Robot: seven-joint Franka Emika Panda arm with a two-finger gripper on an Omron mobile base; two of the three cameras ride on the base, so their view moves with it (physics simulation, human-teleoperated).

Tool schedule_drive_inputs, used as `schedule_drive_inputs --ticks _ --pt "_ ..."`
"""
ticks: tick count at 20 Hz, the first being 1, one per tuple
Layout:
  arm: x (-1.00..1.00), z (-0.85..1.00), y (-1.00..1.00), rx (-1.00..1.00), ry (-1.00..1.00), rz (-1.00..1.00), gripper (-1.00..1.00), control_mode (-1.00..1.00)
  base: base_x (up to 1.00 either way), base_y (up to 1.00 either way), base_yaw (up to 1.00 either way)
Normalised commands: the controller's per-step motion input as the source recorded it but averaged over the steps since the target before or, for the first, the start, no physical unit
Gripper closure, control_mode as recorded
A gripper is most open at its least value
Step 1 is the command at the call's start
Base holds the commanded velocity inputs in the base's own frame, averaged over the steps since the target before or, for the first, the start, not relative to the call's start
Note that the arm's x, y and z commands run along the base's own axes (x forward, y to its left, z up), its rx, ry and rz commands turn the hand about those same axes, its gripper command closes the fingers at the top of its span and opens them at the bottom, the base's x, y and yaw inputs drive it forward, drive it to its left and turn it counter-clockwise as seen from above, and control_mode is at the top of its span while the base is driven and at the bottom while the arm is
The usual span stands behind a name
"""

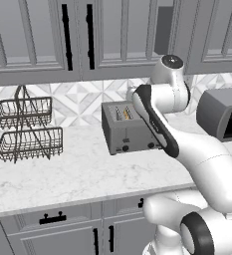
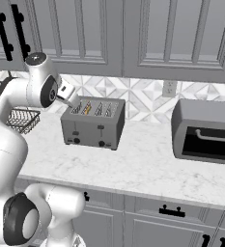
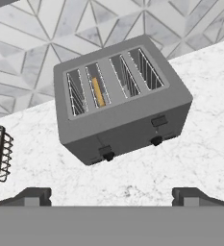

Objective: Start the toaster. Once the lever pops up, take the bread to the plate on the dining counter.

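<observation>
- Toaster (image 3: 123,103): boxy grey metal body with four top slots, standing on the white marble-look worktop (image 1: 62,174) close to the tiled backsplash (image 2: 143,99); its front carries two small black levers and two round black knobs.
- Bread (image 3: 98,92): a thin slice seen edge-on as a tan-yellow strip, standing in the second slot from the left in the hand view; the same yellow edge shows in a slot in the left base view (image 1: 127,114) and the right base view (image 2: 88,108).
- Pincer (image 3: 111,194): spread wide, its two dark finger tips (image 3: 34,195) far apart at the bottom of the hand view, holding nothing; it hangs above and in front of the toaster, apart from it.
- Arm (image 1: 162,129): white with dark joints, reaching across the toaster's right end in the left base view.
- Wire basket rack (image 1: 28,129): two dark tiers, standing on the worktop to the left of the toaster, well apart from it.
- Dark grey oven-like appliance (image 2: 205,130): on the worktop to the right of the toaster, with a pale bar handle across its dark door.
- Wall outlet (image 2: 169,88): pale plate on the backsplash between the toaster and the oven-like appliance.
- Grey panelled cabinets (image 2: 133,34): above the backsplash, with black handles; further grey drawers lie below the worktop.
- Writing: no brand, label or lettering can be read on any surface.
</observation>
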Motion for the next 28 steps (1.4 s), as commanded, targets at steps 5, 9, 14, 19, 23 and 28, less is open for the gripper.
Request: schedule_drive_inputs --ticks 5,9,14,19,23,28 --pt "0.0 0.0 0.0 0.0 0.0 0.0 -1.0 -1.0 0.0 0.0 0.0" --pt "0.0 0.0 0.0 0.0 0.0 0.0 -1.0 -1.0 0.0 0.0 0.0" --pt "0.0 0.0 0.0 0.0 0.0 0.0 -1.0 -1.0 0.0 0.0 0.0" --pt "0.0 0.0 0.0 0.0 0.0 0.0 -1.0 -1.0 0.0 0.0 0.0" --pt "0.0 0.0 0.0 0.0 0.0 0.0 -1.0 -1.0 0.0 0.0 0.0" --pt "0.0 0.0 0.0 0.0 0.0 0.0 -1.0 -1.0 0.0 0.0 0.0"
